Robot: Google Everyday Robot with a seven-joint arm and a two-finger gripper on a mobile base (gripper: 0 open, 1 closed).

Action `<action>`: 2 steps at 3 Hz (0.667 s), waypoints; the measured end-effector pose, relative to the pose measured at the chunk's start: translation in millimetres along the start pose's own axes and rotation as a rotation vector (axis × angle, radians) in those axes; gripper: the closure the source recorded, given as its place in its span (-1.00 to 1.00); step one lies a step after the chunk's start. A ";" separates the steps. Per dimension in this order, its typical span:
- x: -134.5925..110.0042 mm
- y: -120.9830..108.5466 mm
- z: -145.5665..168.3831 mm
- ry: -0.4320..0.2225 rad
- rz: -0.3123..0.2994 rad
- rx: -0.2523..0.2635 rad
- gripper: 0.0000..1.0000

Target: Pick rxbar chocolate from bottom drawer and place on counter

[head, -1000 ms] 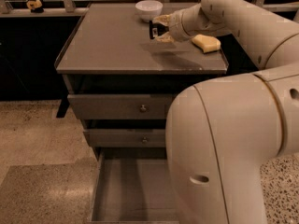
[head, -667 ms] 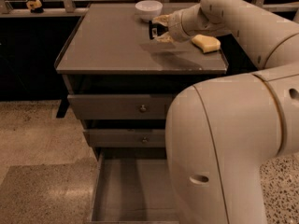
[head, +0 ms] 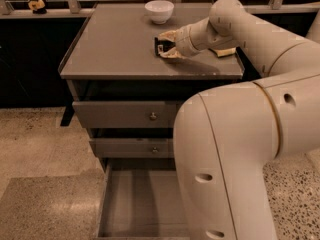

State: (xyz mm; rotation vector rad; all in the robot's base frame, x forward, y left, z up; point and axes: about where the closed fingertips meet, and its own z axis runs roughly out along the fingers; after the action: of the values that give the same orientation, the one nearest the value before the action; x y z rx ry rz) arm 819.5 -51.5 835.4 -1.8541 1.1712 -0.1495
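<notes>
Rxbar chocolate (head: 160, 46) clamped in end effector (head: 166, 45) over counter (head: 112, 46).

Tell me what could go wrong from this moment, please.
1. The gripper holds the bar at the counter; if it opens too high, the bar may bounce or slide.
2. The bottom drawer stands open beside the robot's body; moving the base could bump it.
3. The bowl stands behind the gripper; a forward swing might hit it.
</notes>
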 end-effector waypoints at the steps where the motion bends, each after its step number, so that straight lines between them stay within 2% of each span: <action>1: -0.9 2.0 1.9 -0.005 0.001 -0.006 0.63; 2: -0.9 2.0 1.9 -0.005 0.001 -0.006 0.16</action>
State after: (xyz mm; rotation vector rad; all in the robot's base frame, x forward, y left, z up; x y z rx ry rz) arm 818.7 -49.9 833.1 -1.8588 1.1702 -0.1411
